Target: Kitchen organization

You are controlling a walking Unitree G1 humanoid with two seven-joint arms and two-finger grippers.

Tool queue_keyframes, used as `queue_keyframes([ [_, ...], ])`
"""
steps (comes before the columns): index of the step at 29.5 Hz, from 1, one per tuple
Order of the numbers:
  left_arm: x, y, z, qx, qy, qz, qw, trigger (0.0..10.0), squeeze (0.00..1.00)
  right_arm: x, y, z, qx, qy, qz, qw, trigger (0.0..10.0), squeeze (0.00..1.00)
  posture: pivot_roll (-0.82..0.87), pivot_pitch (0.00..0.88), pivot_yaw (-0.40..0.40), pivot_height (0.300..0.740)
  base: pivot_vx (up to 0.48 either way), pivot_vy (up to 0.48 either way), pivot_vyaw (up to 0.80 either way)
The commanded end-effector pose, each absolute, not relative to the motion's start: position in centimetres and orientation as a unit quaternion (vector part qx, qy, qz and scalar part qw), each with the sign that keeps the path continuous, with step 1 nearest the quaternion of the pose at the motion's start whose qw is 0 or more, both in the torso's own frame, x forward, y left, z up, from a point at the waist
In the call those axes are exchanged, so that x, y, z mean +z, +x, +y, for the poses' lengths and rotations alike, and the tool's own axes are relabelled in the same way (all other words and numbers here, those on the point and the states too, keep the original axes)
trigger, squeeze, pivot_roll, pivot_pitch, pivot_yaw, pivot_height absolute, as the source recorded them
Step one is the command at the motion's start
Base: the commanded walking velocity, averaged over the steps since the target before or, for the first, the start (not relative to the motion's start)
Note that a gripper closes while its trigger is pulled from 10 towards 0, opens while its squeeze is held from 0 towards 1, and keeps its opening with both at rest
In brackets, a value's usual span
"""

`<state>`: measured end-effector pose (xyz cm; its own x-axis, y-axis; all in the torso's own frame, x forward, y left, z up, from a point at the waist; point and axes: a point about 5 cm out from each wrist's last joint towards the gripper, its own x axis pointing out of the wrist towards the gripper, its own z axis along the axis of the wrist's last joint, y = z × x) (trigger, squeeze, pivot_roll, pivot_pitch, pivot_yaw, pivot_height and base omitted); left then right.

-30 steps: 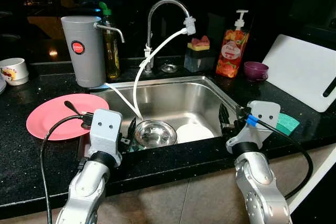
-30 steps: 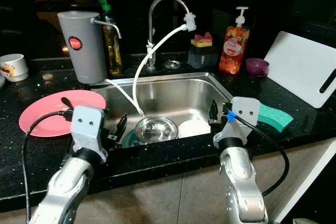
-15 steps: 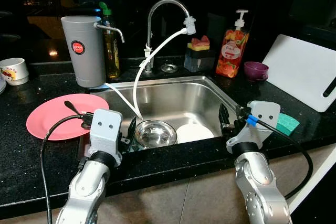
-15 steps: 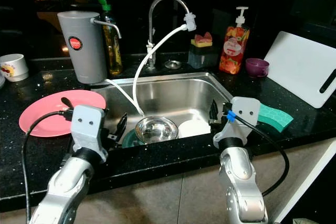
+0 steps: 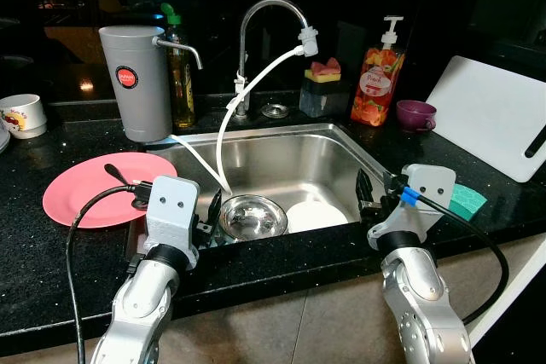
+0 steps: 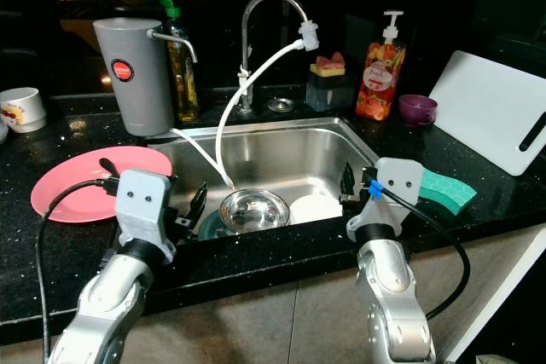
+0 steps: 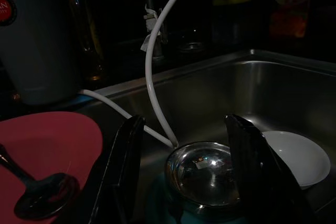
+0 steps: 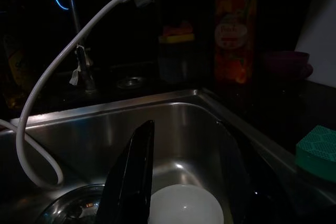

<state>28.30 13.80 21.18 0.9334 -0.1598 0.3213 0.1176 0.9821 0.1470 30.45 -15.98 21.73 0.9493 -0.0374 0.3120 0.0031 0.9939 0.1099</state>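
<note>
Hovering unchanged over the near rim of the sink: left gripper, fingers spread wide and empty, aimed at the steel bowl; right gripper, likewise parted with nothing held, above the white dish. No shift in either arm or any dish over the last second, so probably a pause before reaching, with nothing yet sorted. Left of the basin, pink plate bearing a black spoon. Farther back, faucet, grey canister, soap bottle.
</note>
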Motion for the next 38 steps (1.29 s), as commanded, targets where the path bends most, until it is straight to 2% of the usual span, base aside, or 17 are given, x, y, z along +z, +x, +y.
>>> queue_keyframes([
  [1,20.81,28.47,13.56,-0.074,0.061,-0.161,0.982,10.0,0.0,21.93,30.28,-16.14,-0.013,0.053,-0.16,0.986,10.0,0.0,0.1,0.054,-0.054,0.74,0.0,0.0,0.0],
  [38,20.86,28.67,13.44,-0.078,0.061,-0.166,0.981,10.0,0.0,22.11,30.39,-16.08,-0.012,0.053,-0.164,0.985,10.0,0.0,0.1,0.044,-0.053,0.74,0.0,0.0,0.0],
])
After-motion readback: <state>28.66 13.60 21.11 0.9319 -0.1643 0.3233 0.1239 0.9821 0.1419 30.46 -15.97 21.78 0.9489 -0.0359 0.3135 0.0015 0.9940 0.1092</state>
